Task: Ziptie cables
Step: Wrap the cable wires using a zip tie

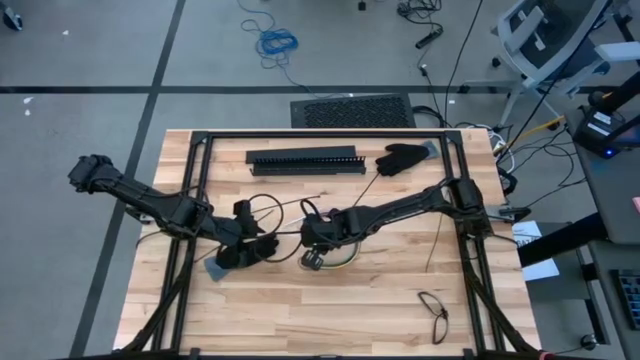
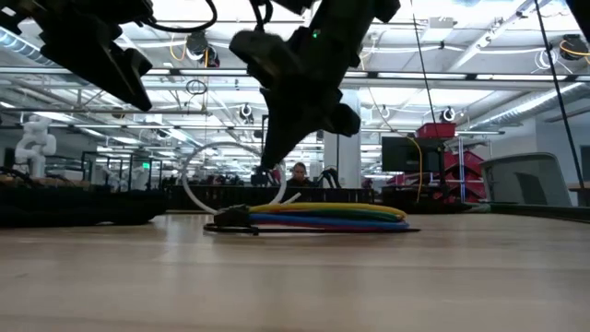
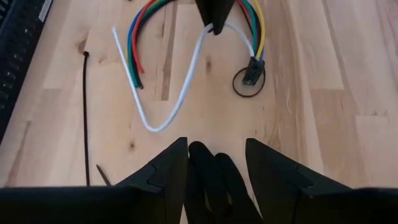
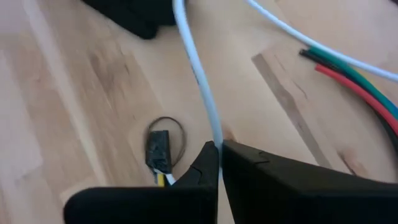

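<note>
Cables (image 3: 146,37) lay mid-bench (image 1: 300,320), the white wire (image 4: 202,93) pinched in the right gripper (image 4: 217,158). Just left, the left gripper (image 3: 214,165) hung part open and empty above a black glove.

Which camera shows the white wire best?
The left wrist view: the white wire shows as a whole curve, pinched by the right hand. The right wrist view shows only a stretch, the low view an arc, and the high view hardly any.
</note>
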You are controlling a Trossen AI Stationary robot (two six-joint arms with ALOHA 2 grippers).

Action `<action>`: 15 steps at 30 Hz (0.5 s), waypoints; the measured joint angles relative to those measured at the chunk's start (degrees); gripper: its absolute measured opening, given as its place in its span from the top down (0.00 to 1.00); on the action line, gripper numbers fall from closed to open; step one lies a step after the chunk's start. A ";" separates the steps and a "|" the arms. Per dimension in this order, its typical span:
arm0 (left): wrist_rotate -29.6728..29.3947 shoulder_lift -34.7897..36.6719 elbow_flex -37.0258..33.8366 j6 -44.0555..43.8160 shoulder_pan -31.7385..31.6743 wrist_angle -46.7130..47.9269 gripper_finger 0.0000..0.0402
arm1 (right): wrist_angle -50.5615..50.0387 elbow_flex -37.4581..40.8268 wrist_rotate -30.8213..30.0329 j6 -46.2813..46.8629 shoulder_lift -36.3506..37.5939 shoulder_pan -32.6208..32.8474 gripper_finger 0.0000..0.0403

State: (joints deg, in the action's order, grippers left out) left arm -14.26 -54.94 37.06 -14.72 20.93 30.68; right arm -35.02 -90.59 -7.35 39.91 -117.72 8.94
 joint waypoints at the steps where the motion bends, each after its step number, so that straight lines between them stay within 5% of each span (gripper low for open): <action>1: -0.04 0.00 0.00 0.02 0.00 0.12 0.60 | -0.13 0.04 0.00 0.08 -0.15 -0.19 1.00; 8: -0.15 0.00 0.00 0.04 0.00 0.08 0.60 | 0.41 0.03 1.31 -0.13 -0.12 -0.40 0.97; 15: -0.15 0.00 0.00 0.06 0.00 0.23 0.60 | 0.39 0.03 1.51 -0.56 -0.12 -0.38 0.83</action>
State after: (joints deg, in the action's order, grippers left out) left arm -14.41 -54.94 37.06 -14.66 20.93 30.92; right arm -34.63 -90.56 -5.85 39.35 -117.84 8.56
